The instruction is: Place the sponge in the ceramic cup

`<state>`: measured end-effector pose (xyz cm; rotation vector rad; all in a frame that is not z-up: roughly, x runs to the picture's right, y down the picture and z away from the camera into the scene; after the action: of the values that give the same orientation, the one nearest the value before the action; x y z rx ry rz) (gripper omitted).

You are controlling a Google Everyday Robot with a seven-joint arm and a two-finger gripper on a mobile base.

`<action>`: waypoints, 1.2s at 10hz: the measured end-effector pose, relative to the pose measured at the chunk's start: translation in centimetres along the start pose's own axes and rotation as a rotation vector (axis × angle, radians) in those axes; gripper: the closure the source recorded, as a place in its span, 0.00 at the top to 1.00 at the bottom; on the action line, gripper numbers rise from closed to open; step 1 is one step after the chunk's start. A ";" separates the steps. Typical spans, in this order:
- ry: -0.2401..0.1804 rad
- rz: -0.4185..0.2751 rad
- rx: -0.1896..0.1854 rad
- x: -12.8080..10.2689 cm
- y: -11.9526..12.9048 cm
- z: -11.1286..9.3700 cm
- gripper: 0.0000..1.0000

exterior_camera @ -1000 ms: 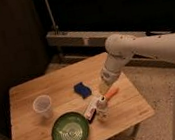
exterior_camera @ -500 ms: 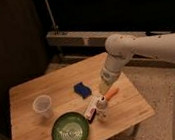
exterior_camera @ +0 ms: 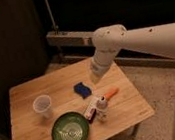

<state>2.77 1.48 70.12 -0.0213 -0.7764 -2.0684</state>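
Note:
The dark blue sponge (exterior_camera: 82, 89) lies flat near the middle of the wooden table (exterior_camera: 24, 93). To its left, the pale ceramic cup (exterior_camera: 42, 106) stands upright on the table, about a hand's width from the sponge. My white arm reaches down from the upper right. Its gripper (exterior_camera: 102, 104) hangs high over the table, to the right of the sponge and apart from it. An orange part (exterior_camera: 112, 93) shows below the gripper. The sponge lies free on the wood.
A green round bowl (exterior_camera: 70, 130) sits at the table's front, below the cup. A small white-and-red box (exterior_camera: 92, 108) lies in front of the sponge. A dark wall and metal rail stand behind.

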 end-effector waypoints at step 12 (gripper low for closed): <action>-0.088 -0.098 0.072 10.4 1.2 11.6 0.80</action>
<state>-5.64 -0.63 83.12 -0.0347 -0.9217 -2.1418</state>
